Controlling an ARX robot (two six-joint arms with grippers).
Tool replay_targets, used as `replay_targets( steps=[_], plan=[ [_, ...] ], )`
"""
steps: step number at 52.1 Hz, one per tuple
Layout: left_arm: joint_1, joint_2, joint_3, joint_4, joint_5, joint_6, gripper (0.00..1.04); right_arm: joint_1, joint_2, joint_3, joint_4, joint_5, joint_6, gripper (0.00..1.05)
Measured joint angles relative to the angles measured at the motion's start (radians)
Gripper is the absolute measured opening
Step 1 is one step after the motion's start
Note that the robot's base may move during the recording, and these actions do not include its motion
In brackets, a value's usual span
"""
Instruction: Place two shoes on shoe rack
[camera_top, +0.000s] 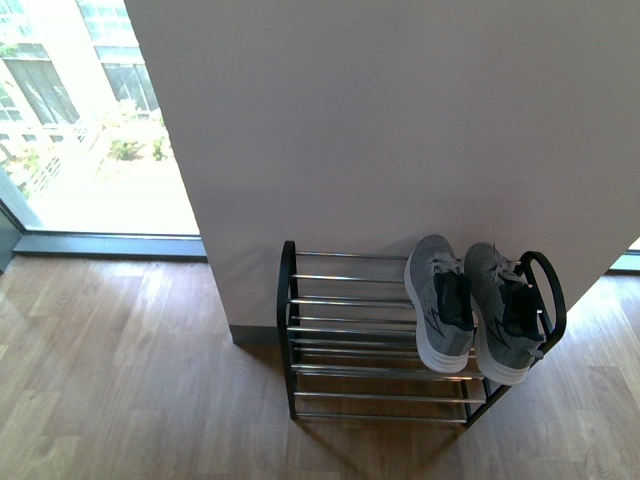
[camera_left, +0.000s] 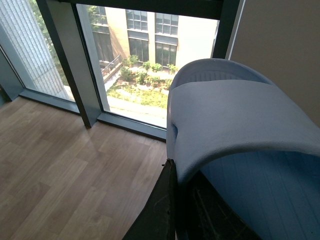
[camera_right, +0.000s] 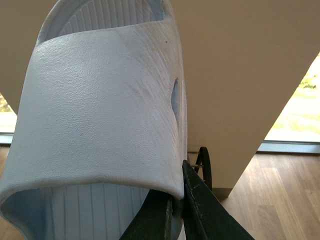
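Two grey sneakers (camera_top: 440, 305) are sitting on the shoe rack (camera_top: 288, 300), well ahead of both end effectors. Your left end effector (camera_left: 175, 200) is pinching a pale blue slide (camera_left: 240, 120) and your right end effector (camera_right: 177, 210) is pinching a second slide (camera_right: 100, 100), each by its edge, probably so the soles are staying free for setting down.

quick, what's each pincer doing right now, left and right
Left pincer: shut on a pale blue slipper.
Right pincer: shut on the other pale blue slipper.
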Motion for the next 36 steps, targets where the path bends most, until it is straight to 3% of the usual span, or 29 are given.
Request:
replay_targets(
  steps=[36],
  plan=[
    [0.0, 0.002, 0.0, 0.0, 0.001, 0.0, 0.02, 0.0, 0.0, 0.0, 0.0, 0.0, 0.0, 0.02]
  ],
)
